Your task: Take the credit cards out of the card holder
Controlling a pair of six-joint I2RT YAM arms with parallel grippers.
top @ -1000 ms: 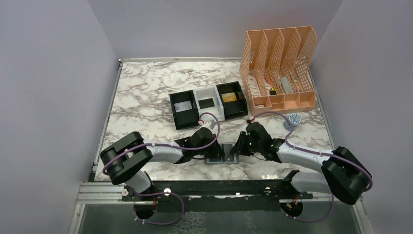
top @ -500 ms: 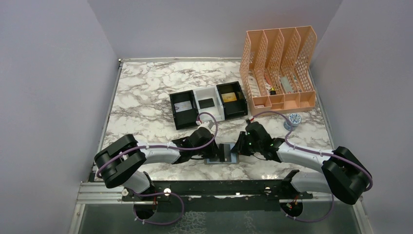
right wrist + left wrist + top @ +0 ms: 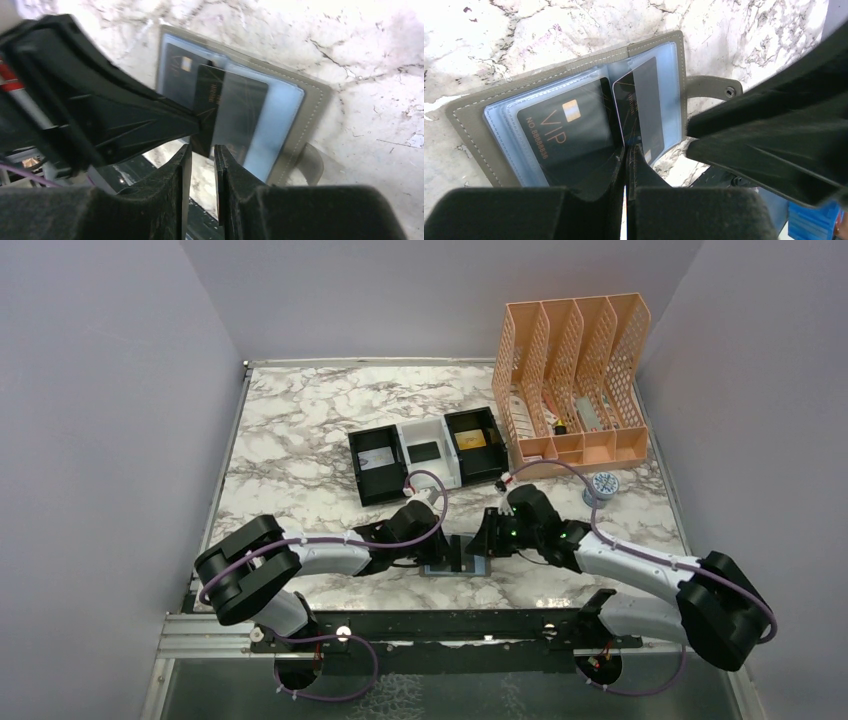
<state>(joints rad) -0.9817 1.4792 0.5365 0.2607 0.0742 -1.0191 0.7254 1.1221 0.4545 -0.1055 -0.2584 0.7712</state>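
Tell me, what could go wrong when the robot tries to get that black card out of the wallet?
1. The black card pokes out at a slant, and only its corner is near the right fingers. A thin grip there might slip off.
2. The left fingers are shut on the edge of the black card, so the card holder might slide or lift with the pull.

A grey-veined marble worktop (image 3: 300, 430) carries a black-and-white three-compartment tray (image 3: 420, 428), a peach mesh file rack (image 3: 530, 340) beside it, and a small round blue-and-white object (image 3: 602, 485) nearby.
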